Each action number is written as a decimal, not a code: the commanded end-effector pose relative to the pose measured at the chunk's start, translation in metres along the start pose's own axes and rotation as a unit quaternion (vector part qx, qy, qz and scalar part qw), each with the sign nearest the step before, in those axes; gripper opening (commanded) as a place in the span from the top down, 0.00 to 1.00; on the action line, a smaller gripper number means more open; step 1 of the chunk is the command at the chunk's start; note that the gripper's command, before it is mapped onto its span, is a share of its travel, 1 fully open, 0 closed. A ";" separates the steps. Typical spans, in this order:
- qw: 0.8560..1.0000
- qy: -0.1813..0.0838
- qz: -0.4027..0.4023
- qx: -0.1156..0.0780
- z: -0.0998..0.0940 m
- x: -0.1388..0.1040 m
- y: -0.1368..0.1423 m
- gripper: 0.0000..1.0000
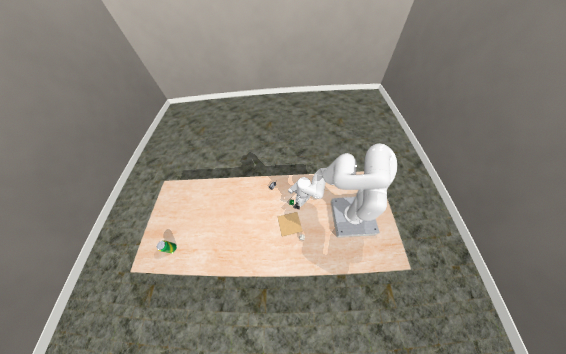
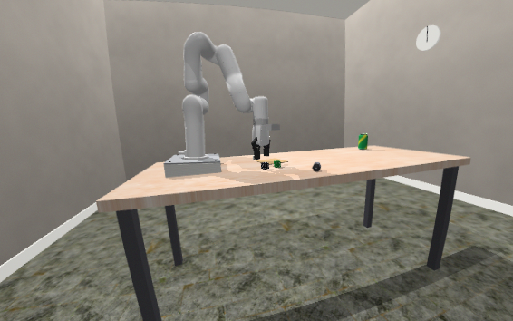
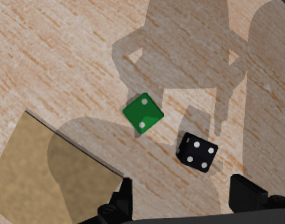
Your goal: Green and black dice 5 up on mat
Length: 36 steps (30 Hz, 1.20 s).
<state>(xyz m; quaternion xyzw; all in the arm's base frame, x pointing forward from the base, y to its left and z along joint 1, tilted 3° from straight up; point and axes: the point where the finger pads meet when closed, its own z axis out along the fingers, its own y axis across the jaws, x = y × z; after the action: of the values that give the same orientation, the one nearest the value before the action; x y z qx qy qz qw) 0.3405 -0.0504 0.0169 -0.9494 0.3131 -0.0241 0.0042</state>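
The green die (image 1: 292, 202) (image 2: 277, 164) (image 3: 143, 113) lies on the table off the mat, with 2 on top. The black die (image 2: 265, 166) (image 3: 197, 152) sits close beside it, also off the mat, with 4 on top. The tan mat (image 1: 289, 224) (image 3: 18, 165) lies beside them; no die shows on it. The small white die (image 1: 301, 237) is on the table just off a mat corner; its top number is too small to read, and it is out of the wrist view. My gripper (image 2: 262, 157) (image 3: 182, 193) is open and empty, above the table near the black die.
A small dark round object (image 1: 272, 185) (image 2: 316, 167) lies near the table edge, beyond the green die. A green can (image 1: 167, 247) (image 2: 362, 141) stands at the table's far end from the arm. The arm's grey base plate (image 1: 341, 227) (image 2: 191, 169) is at the other end.
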 end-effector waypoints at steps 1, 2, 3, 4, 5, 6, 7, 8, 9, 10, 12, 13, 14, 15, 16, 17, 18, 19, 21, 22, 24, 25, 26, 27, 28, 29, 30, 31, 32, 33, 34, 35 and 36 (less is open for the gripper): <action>1.000 0.001 0.000 0.001 -0.001 0.001 -0.001 0.00; 1.000 0.001 0.000 0.001 -0.001 0.001 -0.001 0.00; 1.000 0.001 0.000 0.001 -0.001 0.001 -0.001 0.00; 1.000 0.001 0.000 0.001 -0.001 0.001 -0.001 0.00; 1.000 0.001 0.000 0.001 -0.001 0.001 -0.001 0.00; 1.000 0.001 0.000 0.001 -0.001 0.001 -0.001 0.00; 1.000 0.001 0.000 0.001 -0.001 0.001 -0.001 0.00; 1.000 0.001 0.000 0.001 -0.001 0.001 -0.001 0.00; 1.000 0.001 0.000 0.001 -0.001 0.001 -0.001 0.00; 1.000 0.001 0.000 0.001 -0.001 0.001 -0.001 0.00; 1.000 0.001 0.000 0.001 -0.001 0.000 -0.001 0.00; 1.000 0.001 0.000 0.001 -0.001 -0.001 -0.002 0.00; 1.000 0.001 0.000 0.001 -0.001 -0.003 -0.003 0.00; 1.000 0.001 0.000 0.001 -0.001 -0.004 -0.004 0.00; 1.000 0.001 0.000 0.001 -0.001 -0.007 -0.005 0.00; 1.000 0.001 0.000 0.001 -0.001 -0.007 -0.005 0.00; 1.000 0.001 0.000 0.001 -0.001 -0.007 -0.005 0.00; 1.000 0.001 0.000 0.001 -0.001 -0.010 -0.007 0.00; 1.000 0.000 0.000 0.002 -0.001 -0.017 -0.012 0.00; 1.000 0.000 0.000 0.002 -0.001 -0.022 -0.015 0.00; 1.000 0.000 0.000 0.003 -0.001 -0.032 -0.021 0.00; 1.000 -0.001 0.000 0.003 -0.001 -0.038 -0.024 0.00; 1.000 -0.001 0.000 0.003 -0.001 -0.044 -0.028 0.00; 1.000 -0.002 0.000 0.004 -0.001 -0.050 -0.032 0.00; 1.000 -0.002 0.000 0.004 -0.001 -0.057 -0.036 0.00; 1.000 -0.003 0.000 0.004 -0.001 -0.064 -0.041 0.00; 1.000 -0.003 0.000 0.005 -0.001 -0.071 -0.045 0.00; 1.000 -0.004 0.000 0.005 -0.001 -0.078 -0.050 0.00; 1.000 -0.005 0.000 0.005 -0.001 -0.086 -0.054 0.00; 1.000 -0.005 0.000 0.006 -0.001 -0.093 -0.059 0.00; 1.000 -0.005 0.000 0.006 -0.001 -0.093 -0.059 0.00; 1.000 -0.005 0.000 0.006 -0.001 -0.093 -0.059 0.00; 1.000 -0.006 0.000 0.006 -0.001 -0.101 -0.063 0.00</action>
<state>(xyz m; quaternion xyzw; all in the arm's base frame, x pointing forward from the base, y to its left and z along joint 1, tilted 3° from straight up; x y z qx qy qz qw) 0.3031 0.0381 0.0127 -0.9506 0.3098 -0.0186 0.0088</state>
